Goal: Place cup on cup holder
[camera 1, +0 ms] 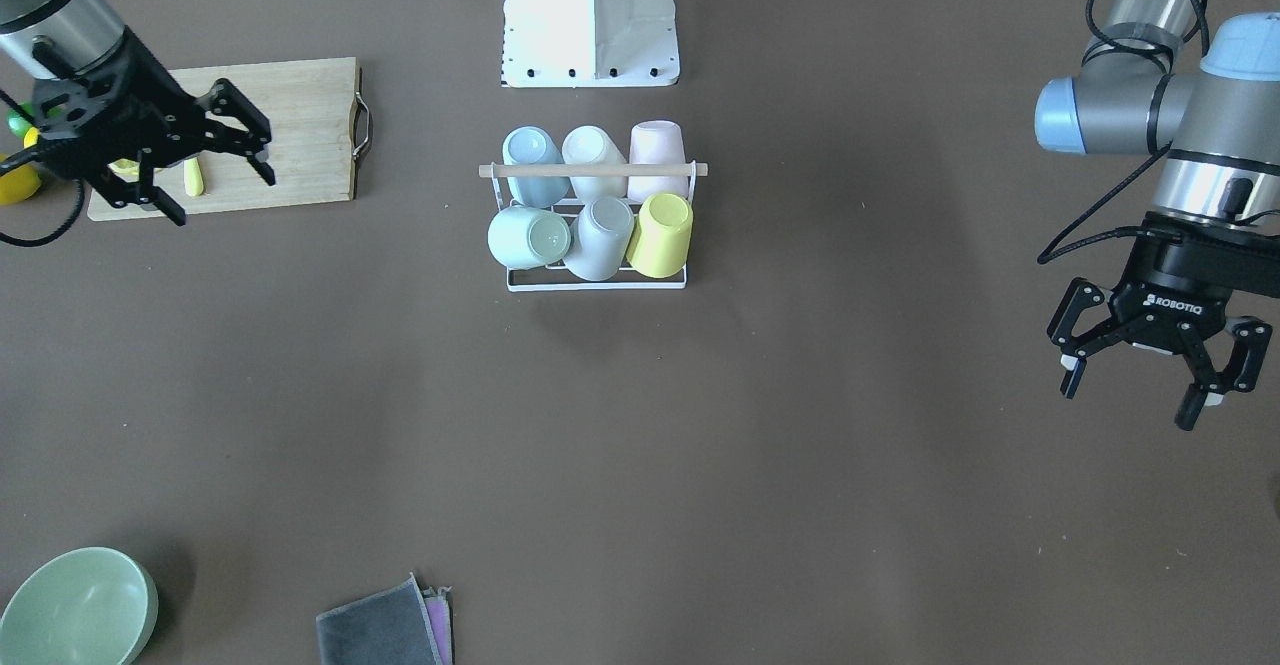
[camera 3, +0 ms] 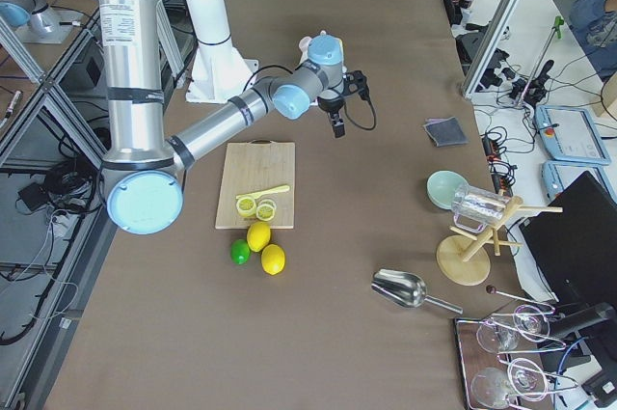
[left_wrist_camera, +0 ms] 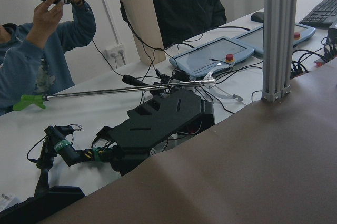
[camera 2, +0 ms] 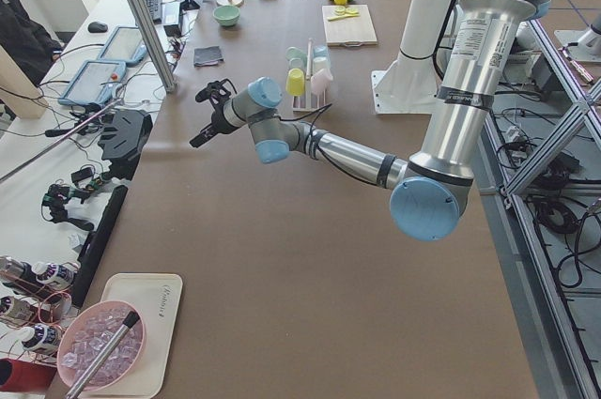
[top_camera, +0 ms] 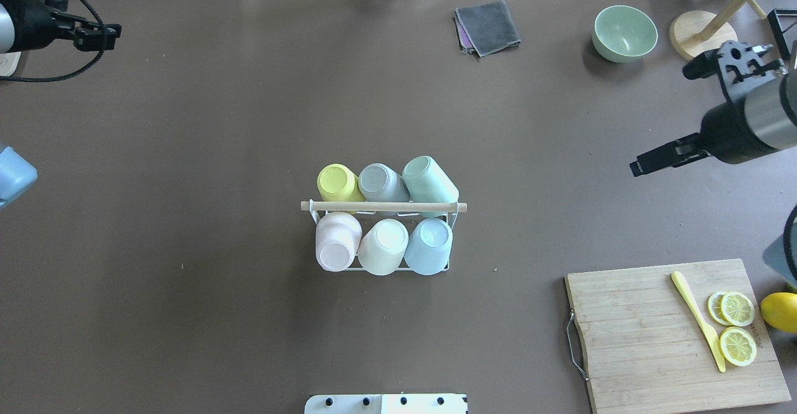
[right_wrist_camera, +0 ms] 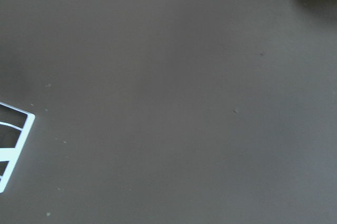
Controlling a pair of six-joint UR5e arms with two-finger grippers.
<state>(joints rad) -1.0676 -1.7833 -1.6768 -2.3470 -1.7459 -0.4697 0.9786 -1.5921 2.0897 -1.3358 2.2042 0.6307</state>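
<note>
The cup holder, a white wire rack with a wooden rod across its top, stands mid-table and also shows in the overhead view. Several pastel cups sit upturned on its prongs, among them a yellow cup and a pink cup. My left gripper hangs open and empty far to the side of the rack. My right gripper is open and empty above bare table between the cutting board and the green bowl. A corner of the rack shows in the right wrist view.
A wooden cutting board carries a yellow knife and lemon slices. A green bowl and a folded grey cloth lie at the table's edge opposite the robot base. The robot base stands behind the rack.
</note>
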